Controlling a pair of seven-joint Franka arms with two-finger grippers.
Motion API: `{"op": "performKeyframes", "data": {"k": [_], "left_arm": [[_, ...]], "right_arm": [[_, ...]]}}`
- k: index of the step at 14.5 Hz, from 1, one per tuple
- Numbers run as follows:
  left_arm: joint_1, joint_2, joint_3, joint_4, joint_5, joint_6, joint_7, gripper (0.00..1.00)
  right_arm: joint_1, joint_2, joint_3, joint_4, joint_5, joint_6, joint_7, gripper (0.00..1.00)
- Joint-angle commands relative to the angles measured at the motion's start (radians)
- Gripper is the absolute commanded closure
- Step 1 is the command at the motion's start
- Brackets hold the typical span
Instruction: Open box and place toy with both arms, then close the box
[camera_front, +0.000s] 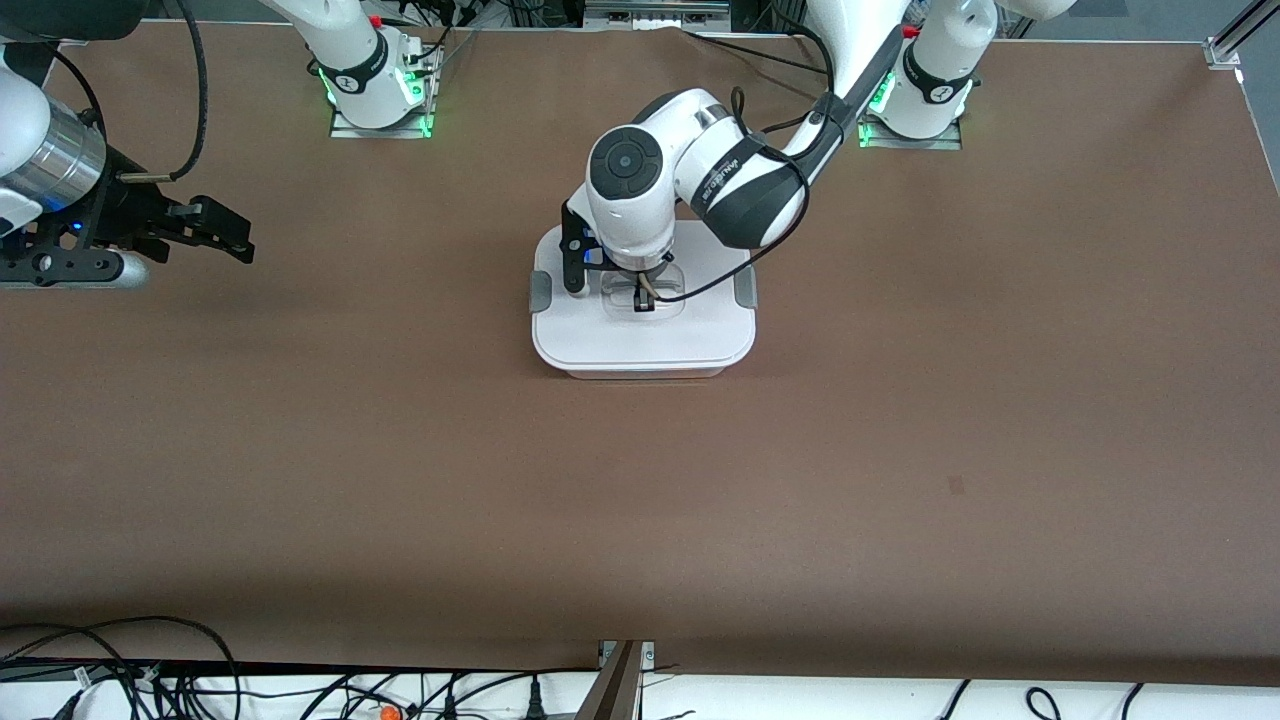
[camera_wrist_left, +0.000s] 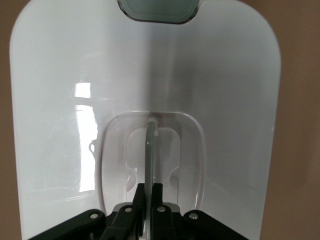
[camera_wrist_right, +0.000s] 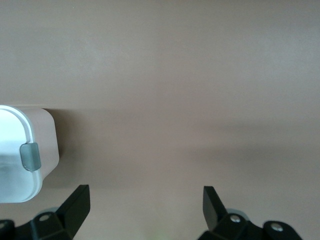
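Observation:
The box (camera_front: 640, 340) stands mid-table with its white lid (camera_wrist_left: 65, 100) on and grey clips (camera_front: 539, 291) at both ends. My left gripper (camera_front: 643, 298) is down in the lid's recess, shut on the upright clear handle (camera_wrist_left: 151, 150). My right gripper (camera_front: 215, 232) is open and empty, held above the bare table toward the right arm's end, apart from the box; its view shows one corner of the box (camera_wrist_right: 30, 155) with a grey clip (camera_wrist_right: 29, 156). The toy is not in view.
The brown table (camera_front: 640, 500) is bare around the box. Cables (camera_front: 120, 670) lie along the edge nearest the front camera. The arm bases (camera_front: 380, 90) stand along the farthest edge.

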Motion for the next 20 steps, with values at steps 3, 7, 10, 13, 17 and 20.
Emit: {"op": "performKeyframes", "data": {"k": [3,7,10,13,17,20], "left_arm": [[-0.033,0.03,0.01,0.048,0.026,-0.008,-0.028,0.89],[0.007,0.009,0.01,0.061,0.024,-0.023,-0.03,0.0],[0.07,0.001,0.008,0.148,0.02,-0.113,-0.033,0.0],[0.181,0.001,0.008,0.228,-0.012,-0.188,-0.037,0.0],[0.347,0.0,0.01,0.245,-0.016,-0.199,-0.034,0.0],[0.381,0.001,0.048,0.245,-0.011,-0.199,-0.031,0.0]], "right_arm": [[-0.004,0.007,0.002,0.019,0.003,-0.008,0.015,0.0],[-0.004,0.007,0.004,0.019,0.003,-0.008,0.015,0.0],[-0.004,0.007,0.002,0.019,0.003,-0.008,0.015,0.0],[-0.004,0.007,0.004,0.019,0.003,-0.008,0.016,0.0],[-0.004,0.007,0.004,0.019,0.003,-0.009,0.015,0.0],[-0.004,0.007,0.002,0.019,0.003,-0.009,0.015,0.0]]}}
